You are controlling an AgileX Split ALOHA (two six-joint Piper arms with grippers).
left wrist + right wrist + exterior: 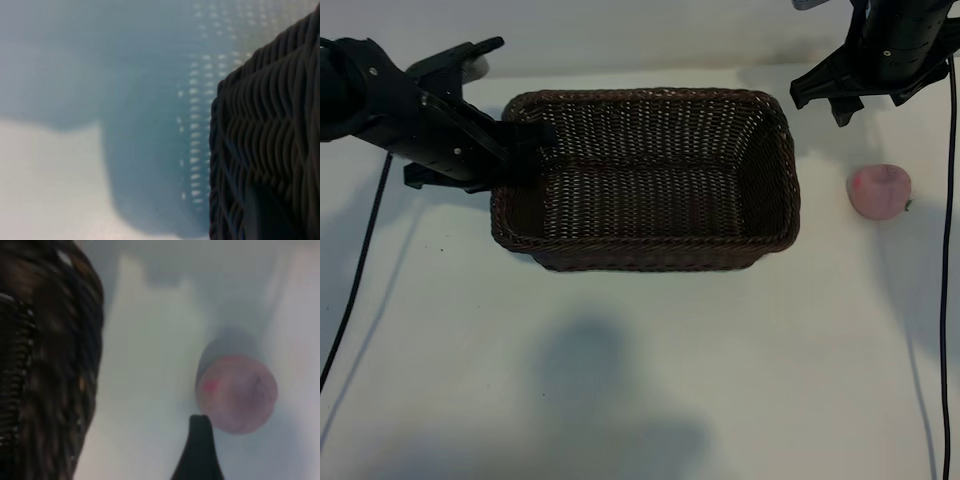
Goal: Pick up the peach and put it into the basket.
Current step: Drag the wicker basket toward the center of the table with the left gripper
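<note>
Hovering above the worktop [620, 380] near the basket's far right corner, the right pincer [855, 95] has its fingers spread wide and empty, and the peach [880, 190] sits on the bare surface below and a little to the outer side of it, well apart from the basket [645, 180] wall. Judging from this, the main risk is a badly centred descent: the peach is round and free to roll, so if one fingertip [199, 450] lands on its shoulder rather than beside it, the fruit could be nudged away across the worktop or pushed out of the closing fingers. A squeeze too high on the curved top could also let it pop out downward during the lift. A further worry is the carry, since the braided rim stands between pincer and basket interior, and a low path could knock the fruit loose against the wicker. The right arm reaches in from the far side with its wrist angled down toward the fruit. The left pincer [525, 140] is nearly closed at the basket's left rim, seemingly pinching the wicker edge to steady it, with its arm stretched in low from the left
</note>
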